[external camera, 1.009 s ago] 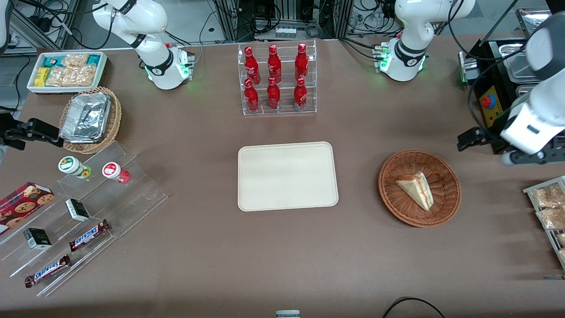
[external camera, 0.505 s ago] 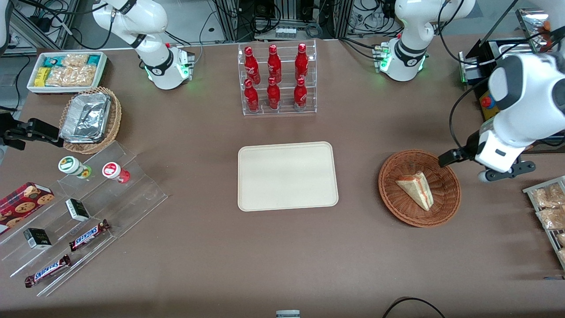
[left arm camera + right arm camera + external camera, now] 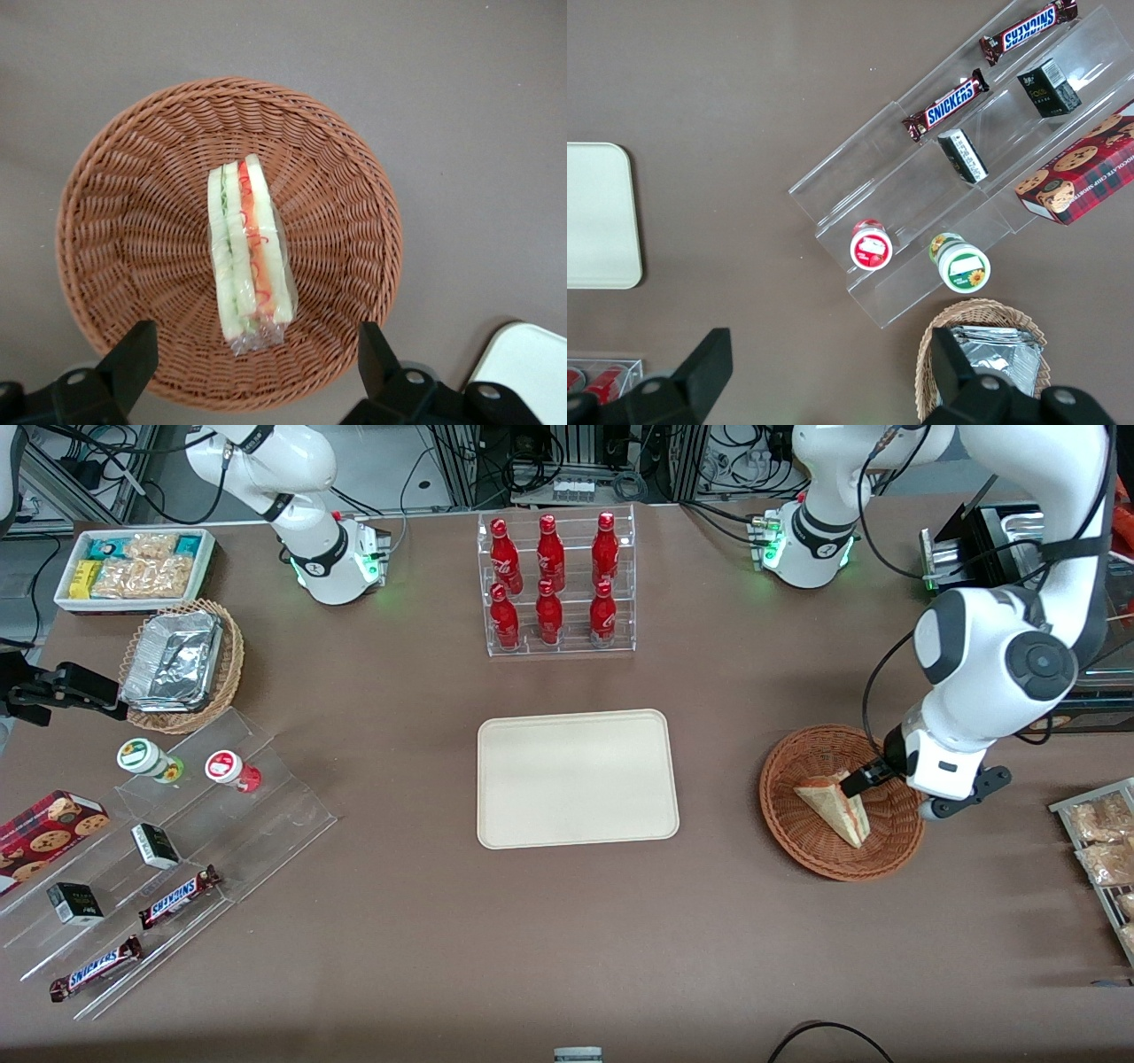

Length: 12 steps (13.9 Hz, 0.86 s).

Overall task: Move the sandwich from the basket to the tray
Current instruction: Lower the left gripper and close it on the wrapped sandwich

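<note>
In the front view the gripper [image 3: 873,779] has swung in from the working arm's end of the table and now hangs over the basket [image 3: 802,841], just above the sandwich [image 3: 831,804]; how high it hangs is hard to judge. The tray [image 3: 576,779] lies bare, well apart from the basket. In the left wrist view the fingers [image 3: 133,354] stand spread apart, flanking the sandwich [image 3: 250,252], which lies untouched in the basket [image 3: 115,221]. The approach looks nearly done; descent and grasp probably come next.
</note>
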{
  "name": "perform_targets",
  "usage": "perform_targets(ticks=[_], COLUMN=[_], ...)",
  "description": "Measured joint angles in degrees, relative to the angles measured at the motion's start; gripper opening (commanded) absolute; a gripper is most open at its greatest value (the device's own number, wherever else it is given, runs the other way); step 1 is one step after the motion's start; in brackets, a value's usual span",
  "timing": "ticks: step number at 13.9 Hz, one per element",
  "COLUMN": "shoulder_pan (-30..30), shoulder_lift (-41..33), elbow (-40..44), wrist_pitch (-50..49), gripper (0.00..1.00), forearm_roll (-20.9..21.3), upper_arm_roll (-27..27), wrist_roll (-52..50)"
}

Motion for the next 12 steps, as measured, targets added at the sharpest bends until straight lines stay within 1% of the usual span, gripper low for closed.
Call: perform_targets(ticks=[7,11,12], shoulder_pan=[-0.1,-0.1,-0.1], shoulder_lift=[4.1,5.2,5.4], elbow=[-5.0,-5.6,-5.6], wrist_pitch=[6.5,7.8,7.9], gripper=[1.0,1.0,0.98], forearm_roll=[0.0,0.0,0.0], upper_arm_roll=[0.0,0.0,0.0], wrist_roll=[-0.7,-0.7,-0.7])
